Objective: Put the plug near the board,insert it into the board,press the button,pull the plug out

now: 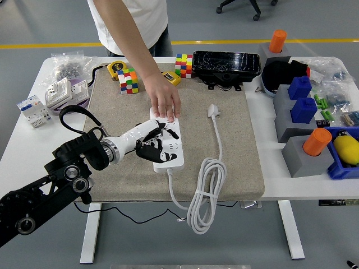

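The white power board [173,150] lies on the tan mat [235,145]. My left hand [155,143] is over the board's middle, fingers curled around the black plug, which is mostly hidden under the hand. I cannot tell whether the plug's pins are in a socket. A person at the far side presses a hand [166,103] down on the board's far end. The board's own white cord lies coiled [204,197] at the mat's front, and its white plug [213,110] lies loose to the right. My right arm is out of view.
Colour cubes [128,81] [183,65] and a black tray [227,68] stand at the mat's far edge. White sockets [66,92] lie at the left. Grey blocks with orange cylinders [314,147] and blue bins [343,168] fill the right side.
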